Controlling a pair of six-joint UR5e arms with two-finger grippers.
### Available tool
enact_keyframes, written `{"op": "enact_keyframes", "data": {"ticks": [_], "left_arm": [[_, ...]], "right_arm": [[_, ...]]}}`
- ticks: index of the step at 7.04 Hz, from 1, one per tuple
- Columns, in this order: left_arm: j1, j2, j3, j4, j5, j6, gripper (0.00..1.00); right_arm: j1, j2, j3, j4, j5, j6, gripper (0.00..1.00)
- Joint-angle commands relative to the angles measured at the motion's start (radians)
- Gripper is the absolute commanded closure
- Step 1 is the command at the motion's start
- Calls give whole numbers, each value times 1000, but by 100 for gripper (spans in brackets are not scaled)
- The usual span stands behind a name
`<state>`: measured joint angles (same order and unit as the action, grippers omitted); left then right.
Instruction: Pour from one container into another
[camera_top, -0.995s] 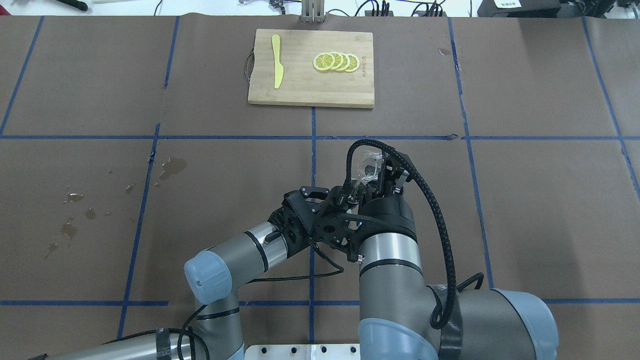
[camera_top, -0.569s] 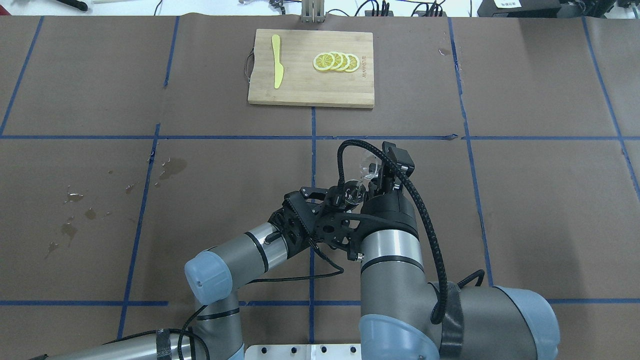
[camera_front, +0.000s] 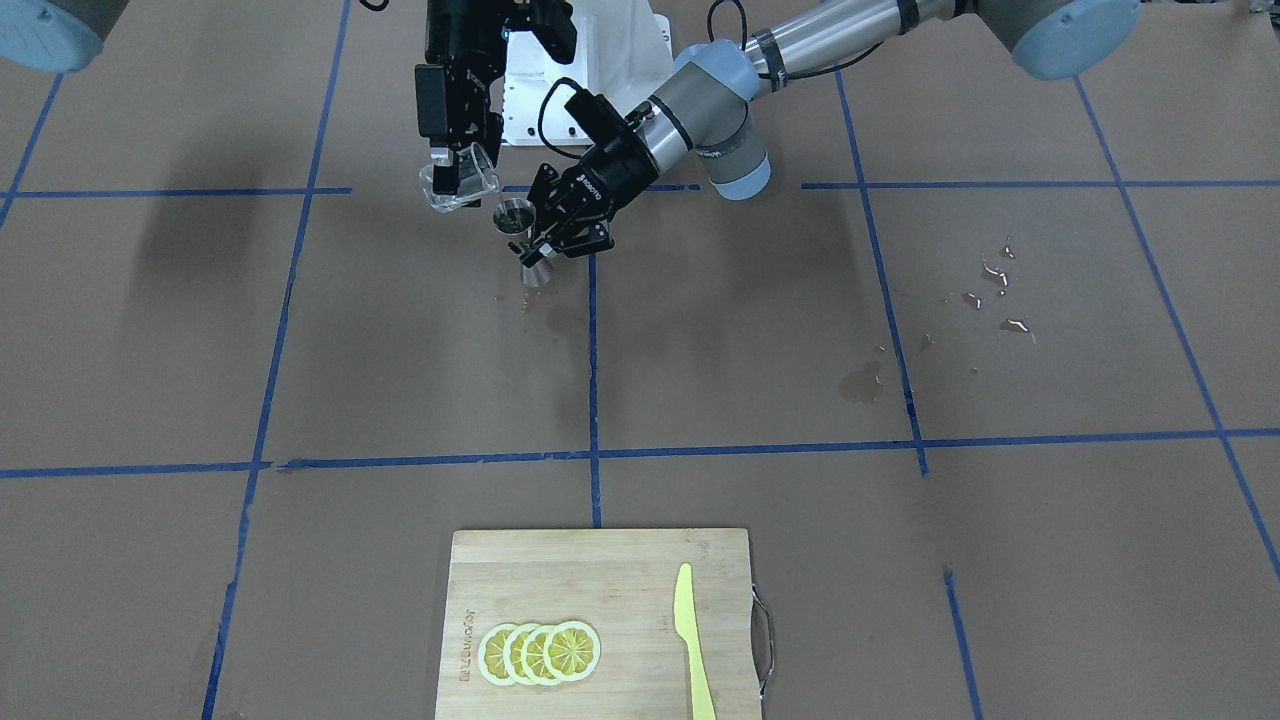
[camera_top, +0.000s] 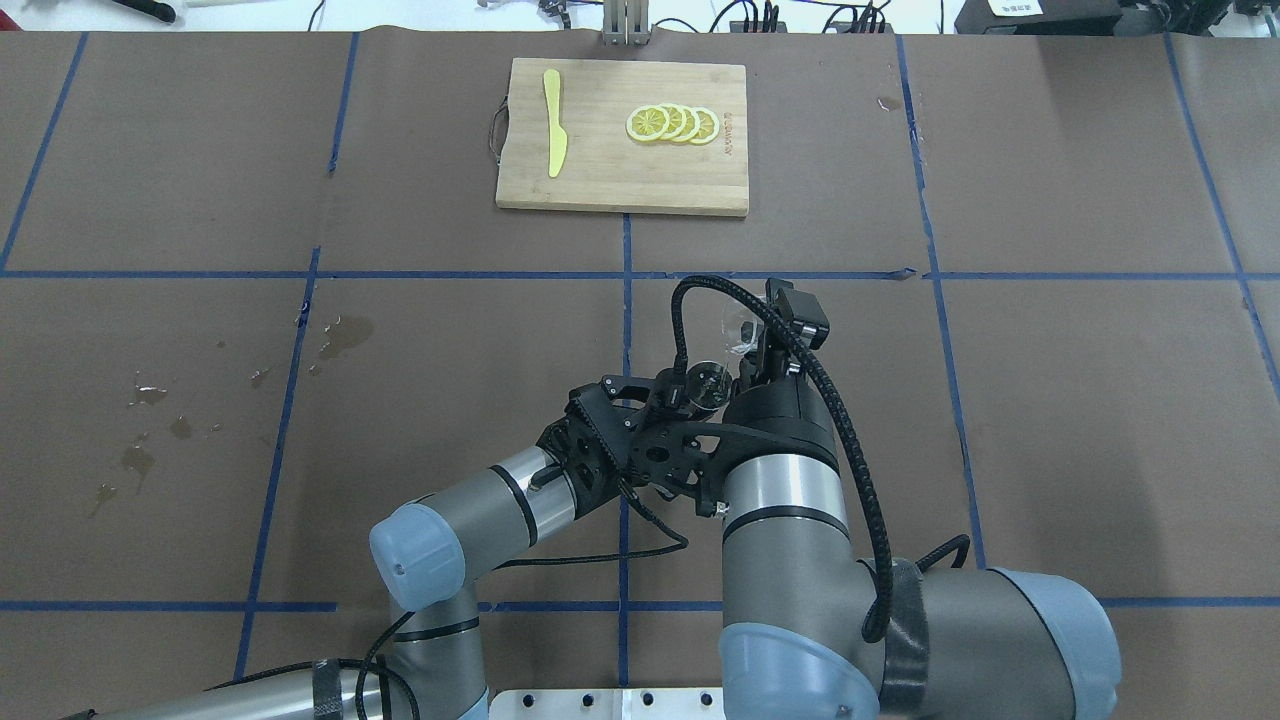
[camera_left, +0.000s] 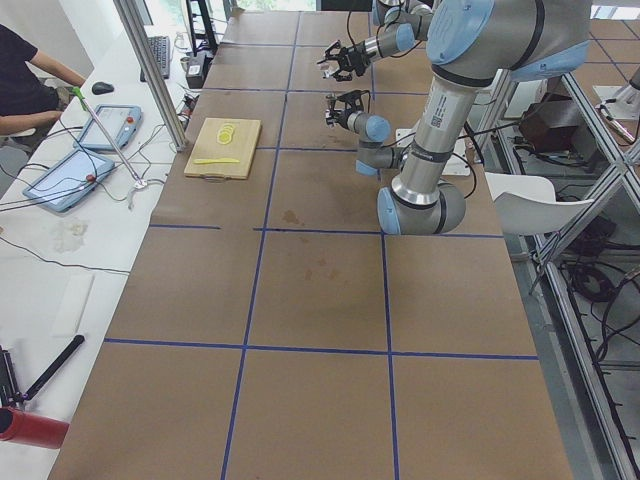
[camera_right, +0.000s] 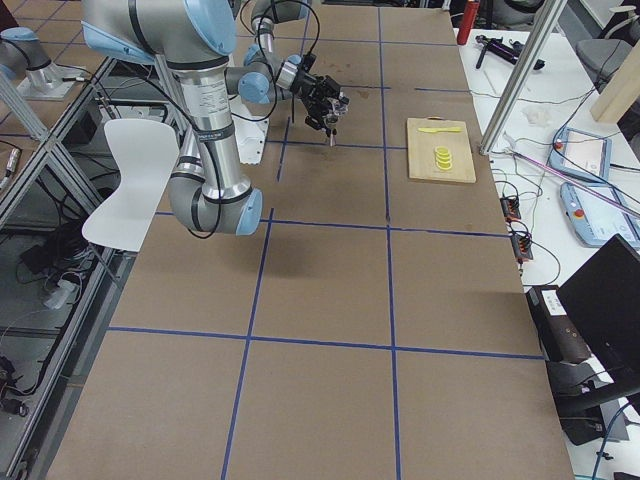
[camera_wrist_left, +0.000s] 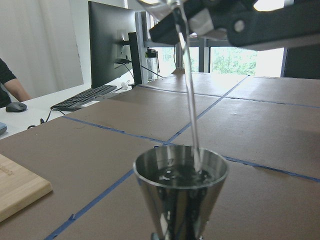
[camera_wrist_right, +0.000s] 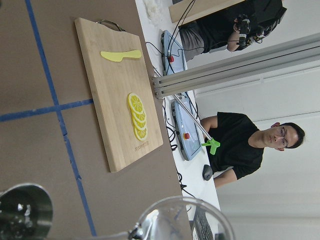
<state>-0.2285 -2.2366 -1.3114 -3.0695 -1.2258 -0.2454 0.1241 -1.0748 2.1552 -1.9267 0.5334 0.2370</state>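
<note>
Right gripper (camera_front: 458, 168) clenched on tilted glass measuring cup (camera_front: 460, 187), lip above and just beside steel jigger (camera_front: 516, 216); left gripper (camera_front: 547, 243) clamps jigger waist, axis upright; stream (camera_wrist_left: 190, 100) lands off-centre inside rim.

glass cup (camera_front: 458, 183) tipped above jigger (camera_front: 515, 218), lemon slices (camera_front: 540, 652) on board (camera_front: 600, 580)

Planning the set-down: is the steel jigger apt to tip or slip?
Likely tippy: the jigger is narrow-waisted, with liquid in its upper cone. Probably slippery: mirror-polished steel. Looks rigid, so the left pincer can squeeze firmly.
</note>
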Motion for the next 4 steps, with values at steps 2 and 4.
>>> {"op": "enact_keyframes", "data": {"ticks": [2, 4], "left_arm": [[3, 0, -3, 0, 0, 0, 100], [5, 0, -3, 0, -1, 0, 100]], "right_arm": [[-1, 10, 0, 0, -4, -1, 90], [-4, 13, -2, -27, -7, -1, 90]]}}
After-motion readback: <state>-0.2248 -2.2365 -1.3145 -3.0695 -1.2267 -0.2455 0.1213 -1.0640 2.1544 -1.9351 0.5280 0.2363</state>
